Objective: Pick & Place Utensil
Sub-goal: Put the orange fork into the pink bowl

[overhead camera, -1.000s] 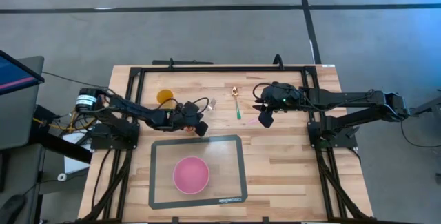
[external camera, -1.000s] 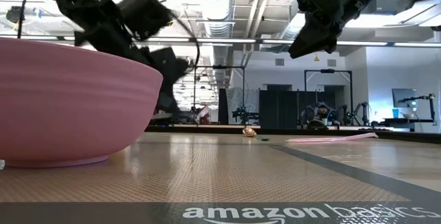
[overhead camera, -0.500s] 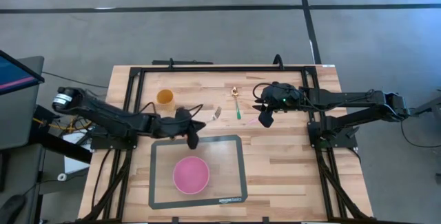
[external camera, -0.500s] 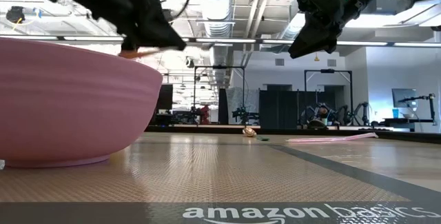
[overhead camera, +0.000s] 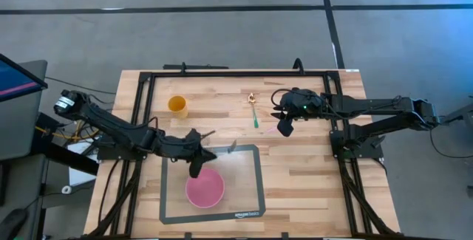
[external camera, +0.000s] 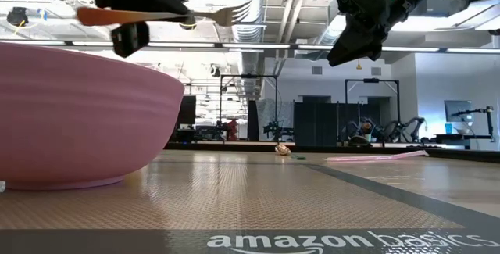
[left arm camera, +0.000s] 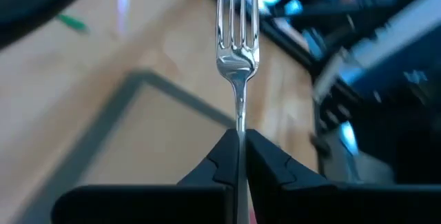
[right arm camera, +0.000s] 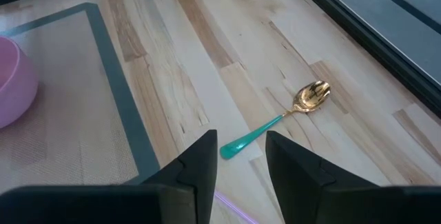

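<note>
My left gripper (overhead camera: 195, 163) hovers over the far rim of the pink bowl (overhead camera: 205, 187), shut on a fork (overhead camera: 230, 147) with silver tines (external camera: 234, 12) and an orange handle (external camera: 101, 16). The bowl stands by its base on the grey-edged mat (overhead camera: 254, 196). A spoon (overhead camera: 253, 111) with a gold bowl and teal handle (right arm camera: 251, 138) lies flat on the wood. My right gripper (overhead camera: 284, 127) hangs open above the table just right of the spoon; its wrist view shows the spoon ahead of its gripper (right arm camera: 241, 158). My left gripper pinches the fork by its thin silver neck (left arm camera: 239, 124), well behind the tines, between its two fingers (left arm camera: 265, 158). The fingers lie along the fork, tines pointing straight out ahead. The fork is lifted clear and roughly level above the bowl (external camera: 78, 113).
An orange cup (overhead camera: 177, 105) stands far left on the table. A thin pink stick (external camera: 375, 157) lies on the wood near my right gripper. A black frame (overhead camera: 236, 72) runs along the table's far and side edges. Bare wood shows right of the mat.
My left gripper has carried the fork from beside the orange cup toward the table's near edge, ending over the mat and the bowl's far rim. The fork has stayed pinched and has swung round, tines now pointing right over the mat.
</note>
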You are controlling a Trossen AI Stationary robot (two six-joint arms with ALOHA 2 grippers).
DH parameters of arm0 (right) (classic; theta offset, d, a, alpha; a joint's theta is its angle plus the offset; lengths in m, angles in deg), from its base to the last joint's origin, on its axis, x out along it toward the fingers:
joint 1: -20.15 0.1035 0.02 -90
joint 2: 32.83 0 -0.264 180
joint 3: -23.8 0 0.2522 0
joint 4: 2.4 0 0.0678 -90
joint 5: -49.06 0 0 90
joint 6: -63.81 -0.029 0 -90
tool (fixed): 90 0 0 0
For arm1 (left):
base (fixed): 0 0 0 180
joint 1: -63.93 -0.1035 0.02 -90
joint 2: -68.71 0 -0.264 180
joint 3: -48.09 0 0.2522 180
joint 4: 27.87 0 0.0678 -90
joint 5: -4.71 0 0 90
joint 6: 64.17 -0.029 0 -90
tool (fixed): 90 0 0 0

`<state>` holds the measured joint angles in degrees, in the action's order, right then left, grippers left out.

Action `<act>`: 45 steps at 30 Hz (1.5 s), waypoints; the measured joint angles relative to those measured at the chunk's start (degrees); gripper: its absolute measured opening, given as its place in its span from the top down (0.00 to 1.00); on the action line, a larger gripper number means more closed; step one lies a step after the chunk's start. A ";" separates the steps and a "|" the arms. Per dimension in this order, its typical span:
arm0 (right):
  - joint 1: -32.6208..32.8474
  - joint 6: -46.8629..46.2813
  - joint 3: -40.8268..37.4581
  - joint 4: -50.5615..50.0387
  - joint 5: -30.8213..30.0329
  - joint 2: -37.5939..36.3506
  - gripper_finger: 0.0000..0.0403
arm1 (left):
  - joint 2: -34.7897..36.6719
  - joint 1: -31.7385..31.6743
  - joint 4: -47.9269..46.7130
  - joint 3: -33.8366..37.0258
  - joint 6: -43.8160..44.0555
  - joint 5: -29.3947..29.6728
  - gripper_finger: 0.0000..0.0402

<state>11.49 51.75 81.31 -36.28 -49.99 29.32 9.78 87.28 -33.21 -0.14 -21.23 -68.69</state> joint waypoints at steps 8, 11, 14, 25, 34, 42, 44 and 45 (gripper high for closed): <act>0.02 0.00 0.00 0.00 -0.01 0.00 0.71 | 0.48 4.53 -3.89 -0.03 9.59 -2.10 0.96; 0.00 0.00 0.00 -0.02 -0.01 0.00 0.71 | 0.45 5.98 -4.44 -0.03 12.50 -4.87 0.96; 0.01 0.01 0.00 -0.03 -0.01 -0.02 0.71 | 0.42 7.85 -6.17 -0.03 13.13 -6.72 0.96; 0.02 0.00 0.00 -0.09 0.01 0.04 0.71 | 0.38 14.05 -15.14 -0.05 17.57 -10.97 0.96; 0.01 0.00 0.00 -0.09 0.00 0.10 0.71 | -5.04 13.07 -16.53 -0.05 17.59 -12.62 0.96; 0.01 0.00 0.00 -0.02 -0.01 0.09 0.71 | -10.93 8.90 -15.63 -0.19 18.05 -19.15 0.96; 0.02 0.00 0.01 0.00 0.00 0.09 0.71 | -11.48 7.97 -15.28 -0.27 18.07 -19.79 0.95; 0.01 0.00 0.00 0.00 -0.01 0.09 0.71 | -11.58 7.56 -15.21 -0.27 18.06 -19.93 0.95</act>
<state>11.50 51.75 81.31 -36.28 -50.00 29.41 -1.80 94.84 -48.43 -0.41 -3.17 -88.62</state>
